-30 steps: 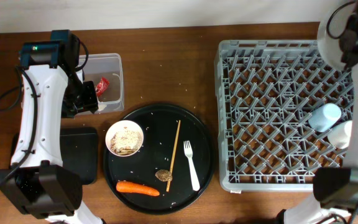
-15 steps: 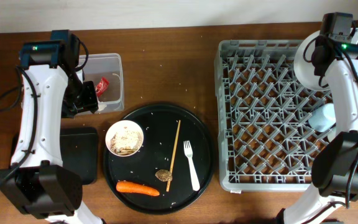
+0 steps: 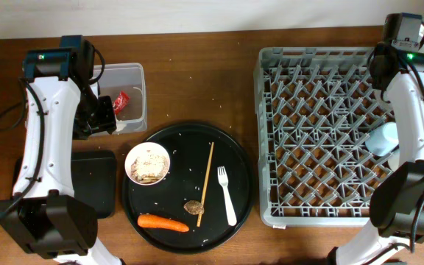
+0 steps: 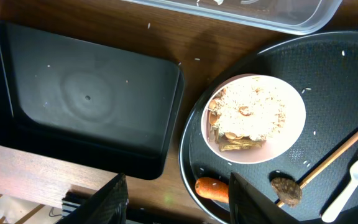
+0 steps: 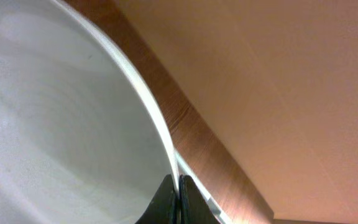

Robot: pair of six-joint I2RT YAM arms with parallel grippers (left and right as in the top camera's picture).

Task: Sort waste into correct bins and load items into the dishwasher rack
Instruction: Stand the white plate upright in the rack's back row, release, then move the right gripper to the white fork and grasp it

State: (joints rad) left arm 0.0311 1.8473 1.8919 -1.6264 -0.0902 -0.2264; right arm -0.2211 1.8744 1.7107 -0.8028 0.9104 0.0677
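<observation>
overhead / left claw (image 3: 99, 118): hangs at the edge of the clear tub (image 3: 127, 68), holding nothing.
overhead / red wrapper (image 3: 121, 99): in the tub, just beside the claw. Binned already.
overhead / black bin tray (image 3: 94, 180): near the claw, on the arm-base side.
overhead / round tray (image 3: 241, 162): near the claw on the rack side. It carries the bowl (image 3: 129, 163) of grainy scraps (image 3: 148, 165), stick (image 3: 206, 184), fork (image 3: 227, 195), brown lump (image 3: 193, 207) and carrot (image 3: 163, 222), none sorted yet.
overhead / rack (image 3: 322, 110): well apart from the left claw, under the right arm (image 3: 411, 96). The light-blue cup (image 3: 383, 138) sits among the pegs just beside that arm.
overhead / right claw: near the rack's top right corner.
left wrist / fingers (image 4: 114, 199): spread roughly halfway, nothing between them.
left wrist / carrot: its end shows in the gap between the fingertips, beneath the claw.
left wrist / bowl, bin tray: bowl ahead and right, bin tray ahead and left.
left wrist / why: spread and unloaded, so ready for a pick; my guess is the carrot.
right wrist / right claw (image 5: 178, 199): pressed together on the rim of the plate (image 5: 73, 124).
right wrist / plate: fills the claw's left side, with wood and wall beyond.
right wrist / why: an edge grip likely lets the plate drop upright between pegs.
right wrist / risk: thin pinch, so the plate could pivot.
</observation>
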